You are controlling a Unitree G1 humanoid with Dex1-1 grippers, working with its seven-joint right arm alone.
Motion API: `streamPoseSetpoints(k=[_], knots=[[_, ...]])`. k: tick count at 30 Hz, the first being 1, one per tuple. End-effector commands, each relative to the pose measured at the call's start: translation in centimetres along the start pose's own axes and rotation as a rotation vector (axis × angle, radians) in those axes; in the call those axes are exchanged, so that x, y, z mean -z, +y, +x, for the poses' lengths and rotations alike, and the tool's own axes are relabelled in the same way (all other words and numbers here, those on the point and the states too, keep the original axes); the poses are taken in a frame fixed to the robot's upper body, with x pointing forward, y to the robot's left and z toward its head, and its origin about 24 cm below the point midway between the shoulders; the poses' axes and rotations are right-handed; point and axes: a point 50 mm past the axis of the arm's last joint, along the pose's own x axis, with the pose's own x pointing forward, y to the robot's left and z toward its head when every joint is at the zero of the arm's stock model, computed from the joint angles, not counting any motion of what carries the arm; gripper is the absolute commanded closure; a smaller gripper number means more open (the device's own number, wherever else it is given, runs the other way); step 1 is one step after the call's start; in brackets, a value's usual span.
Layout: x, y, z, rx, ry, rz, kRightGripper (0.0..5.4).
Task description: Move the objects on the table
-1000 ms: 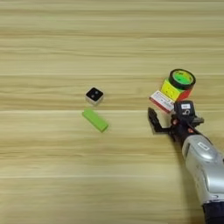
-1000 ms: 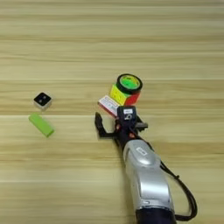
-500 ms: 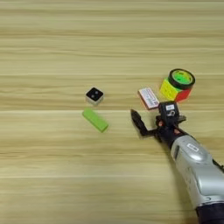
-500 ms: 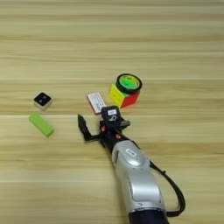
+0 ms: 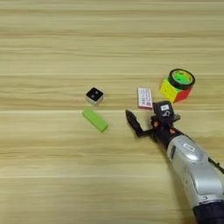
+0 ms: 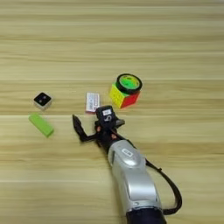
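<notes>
Since a second ago the arm has swung left across the table (image 5: 52,183), carrying the gripper (image 5: 146,121) away from the stacked pair at the right and drawing along the card, which now lies clear of it.

Nearest the viewer, the silver forearm (image 6: 131,175) rises from the bottom edge. Ahead of it the two black fingers (image 5: 132,121) stand spread apart with nothing between them, the left one reaching toward the green bar (image 5: 95,120).

That bar lies flat and slanted, well left of the gripper. Just beyond it, near but not touching, sits the small white cube (image 5: 94,95) with its black top. The red-and-white card (image 5: 145,97) lies flat just beyond the gripper. Farthest right, the puzzle cube (image 5: 174,91) carries the black tape ring (image 5: 181,78) on top.

Judging by the heading, the step in hand is moving the red-and-white card. The next move calls for travel back to the right and forward, bringing the low, open fingers to the card.
</notes>
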Motion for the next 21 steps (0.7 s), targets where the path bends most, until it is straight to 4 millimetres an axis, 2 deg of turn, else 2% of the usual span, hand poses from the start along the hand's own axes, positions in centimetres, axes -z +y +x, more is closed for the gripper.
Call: streamPoseSetpoints(k=[1, 12, 16, 21], knots=[[-2.7, -0.3, 1.1, 0.017, -0.109, -0.045, 0.06], [-2.7, -0.3, 3.2, 0.014, -0.099, -0.027, 0.06], [-2.5, -0.3, 3.3, 0.009, -0.099, -0.026, 0.37], [-2.5, -0.3, 3.4, 0.004, -0.101, -0.025, 1.0]])
